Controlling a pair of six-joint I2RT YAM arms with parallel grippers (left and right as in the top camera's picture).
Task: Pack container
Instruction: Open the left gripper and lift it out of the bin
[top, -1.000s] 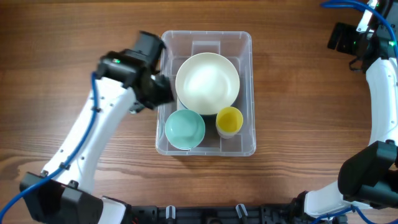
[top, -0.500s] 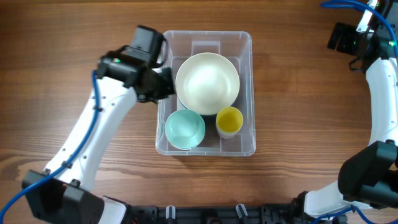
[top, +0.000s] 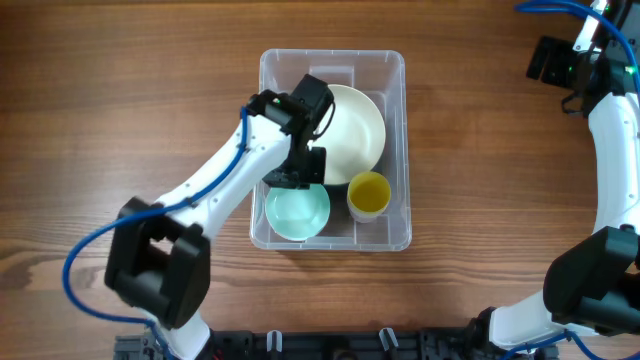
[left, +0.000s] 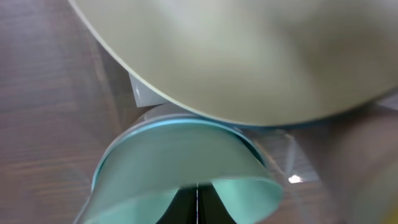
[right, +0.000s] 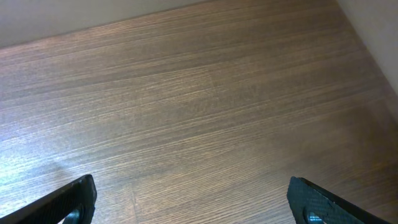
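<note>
Swinging in from outside the container's (top: 266, 70) left wall a second ago, left gripper (left: 198, 206) now sits inside it, low over the spot where cream bowl (top: 360, 120) meets teal bowl (top: 298, 212). Jaws have gone from part-open to fully pinched; wrist view shows nothing between them, tips right at the teal rim. Bowls and yellow cup (top: 368, 193) haven't moved. My read: all three items are already in, so this looks like a closed-jaw nudge to settle them, not a pick, and packing is near done. Right gripper (right: 194, 205) hangs at far right over bare table (right: 186, 93), jaws spread wide, holding nothing. Container sits mid-table, long axis pointing away from the robot. Materials: container is clear thin-walled plastic, glossy, rounded corners. Bowls are smooth, round and look like plastic: the cream one is wide and shallow, the teal one smaller and deeper with a thin rim. Cup is small, cylindrical. Table is flat wood-grain.
</note>
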